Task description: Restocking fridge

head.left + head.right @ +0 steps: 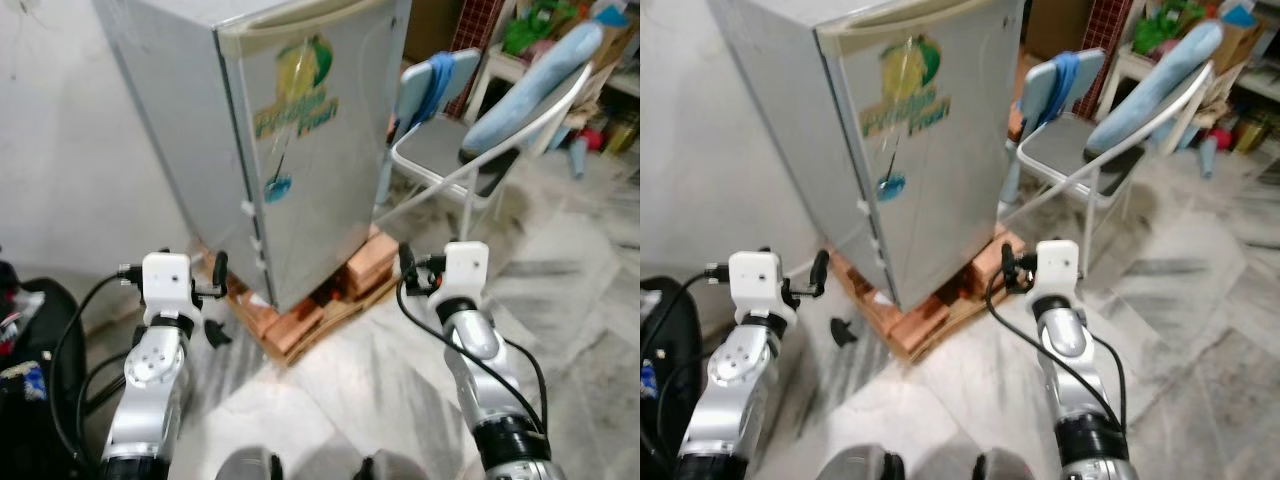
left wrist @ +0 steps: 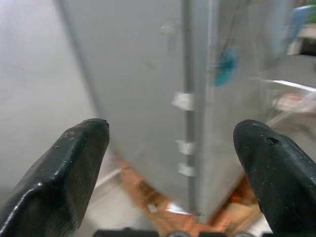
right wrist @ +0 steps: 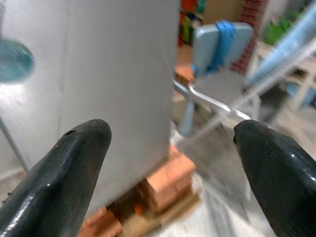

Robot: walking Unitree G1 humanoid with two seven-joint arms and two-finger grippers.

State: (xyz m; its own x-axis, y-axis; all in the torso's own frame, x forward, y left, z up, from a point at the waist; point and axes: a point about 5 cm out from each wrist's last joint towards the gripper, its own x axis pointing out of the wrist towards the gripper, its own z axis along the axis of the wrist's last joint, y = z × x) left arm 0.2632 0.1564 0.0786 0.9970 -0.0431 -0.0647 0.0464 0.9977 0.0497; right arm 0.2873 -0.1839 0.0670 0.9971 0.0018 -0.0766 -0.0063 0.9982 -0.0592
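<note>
Standing shut on a stack of bricks [image 1: 350, 285] and a wooden pallet [image 1: 300, 345], the silver fridge [image 1: 290, 150] is faced corner-on, with its door seam and small white tabs seen in the left wrist view. Both arms are raised in front of it: the left claw [image 2: 173, 163] is spread wide with nothing between its fingers, and the right claw [image 3: 168, 168] is likewise wide apart and empty, neither touching the fridge. No goods to be stocked can be made out in either claw, so the door is judged to be the first concern. A risk is posed by the raised, makeshift base: if the door is pulled hard or at an angle, the fridge could be rocked or shifted on the bricks. The door edge is smooth and no clear handle is visible low down, so a slip of the fingers is likely. A folding chair [image 1: 450, 150] draped with blue cloth stands just beside the fridge's far side and could be struck by a swinging door or by the right arm.
</note>
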